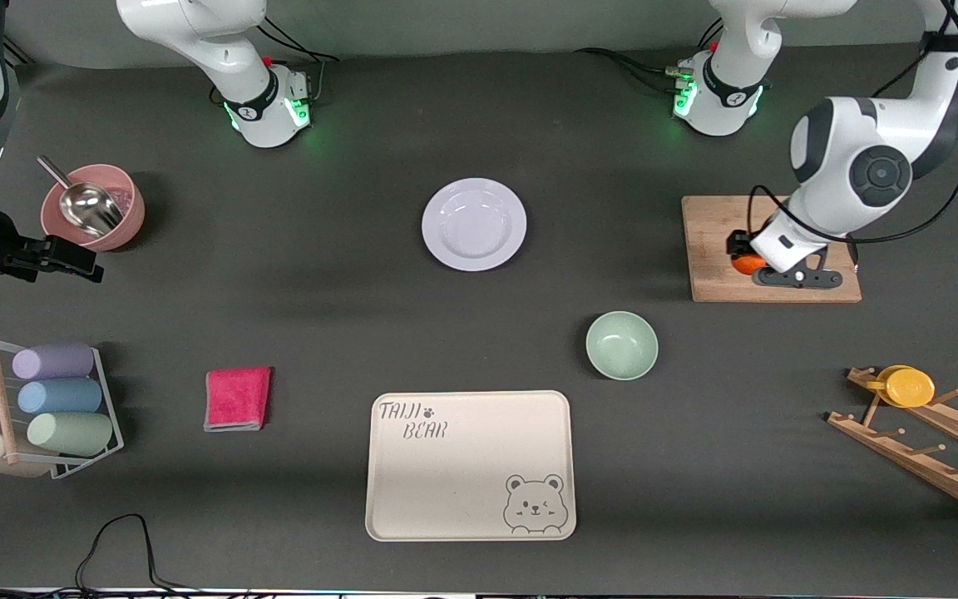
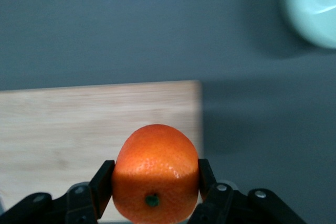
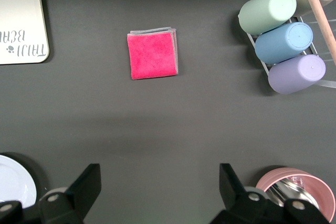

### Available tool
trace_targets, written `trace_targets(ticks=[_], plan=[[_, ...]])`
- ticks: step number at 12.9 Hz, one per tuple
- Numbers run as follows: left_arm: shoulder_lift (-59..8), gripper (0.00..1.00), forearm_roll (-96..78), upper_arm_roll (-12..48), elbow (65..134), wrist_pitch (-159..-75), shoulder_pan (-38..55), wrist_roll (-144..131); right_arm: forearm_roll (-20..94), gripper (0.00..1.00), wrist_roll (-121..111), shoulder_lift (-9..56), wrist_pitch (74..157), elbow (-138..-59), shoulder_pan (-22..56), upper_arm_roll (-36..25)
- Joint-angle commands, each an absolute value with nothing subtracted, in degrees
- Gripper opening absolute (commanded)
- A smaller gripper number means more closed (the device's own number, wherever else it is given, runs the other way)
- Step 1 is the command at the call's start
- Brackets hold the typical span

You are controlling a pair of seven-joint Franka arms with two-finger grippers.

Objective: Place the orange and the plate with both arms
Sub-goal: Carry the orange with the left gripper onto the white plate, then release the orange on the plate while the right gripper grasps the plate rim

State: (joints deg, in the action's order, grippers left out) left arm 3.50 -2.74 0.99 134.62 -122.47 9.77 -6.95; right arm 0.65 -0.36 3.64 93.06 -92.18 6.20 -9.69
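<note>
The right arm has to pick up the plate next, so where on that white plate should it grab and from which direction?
A judgement: grip the raised rim of the plate, one finger over the lip, one beneath, since it lies flat and is too wide to span. Come in low from the right arm's end of the table, where the open right gripper waits. The left gripper is shut on the orange.

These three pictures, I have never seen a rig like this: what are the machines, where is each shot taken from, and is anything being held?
Two white robot arms stand at a dark table. The wide picture looks down from a high camera facing them; the other two come from cameras on each wrist. The left gripper is shut on the orange over a wooden board. The right gripper waits open, holding nothing, near a pink bowl. Also on the table: the plate, a green bowl, a bear tray and a pink cloth.
</note>
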Motion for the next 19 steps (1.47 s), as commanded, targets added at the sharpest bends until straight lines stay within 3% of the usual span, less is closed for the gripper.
trace_targets(ticks=[1,4,8,14,19], plan=[[3.6,0.45,-5.9,6.6,128.5,-116.1,10.9,-17.8,-0.7,1.00,-0.3,2.2,92.4,-93.2,6.1,-9.3],[2.8,0.45,-9.5,17.3,123.8,-114.6,12.0,-33.3,-0.7,1.00,-0.3,2.2,92.4,-93.2,6.1,-9.3],[-5.2,0.45,-9.7,28.3,115.2,-117.2,15.4,-50.8,-0.6,1.00,0.1,-0.4,92.7,-96.3,6.2,-9.1],[-19.6,0.45,-4.6,28.7,113.1,-134.8,28.6,-61.9,0.3,1.00,12.9,-14.6,99.8,-114.2,15.6,-9.1],[-31.3,0.47,12.3,28.5,110.6,-139.4,33.8,-76.6,2.4,1.00,21.7,-16.8,103.1,-118.7,22.2,-8.9]])
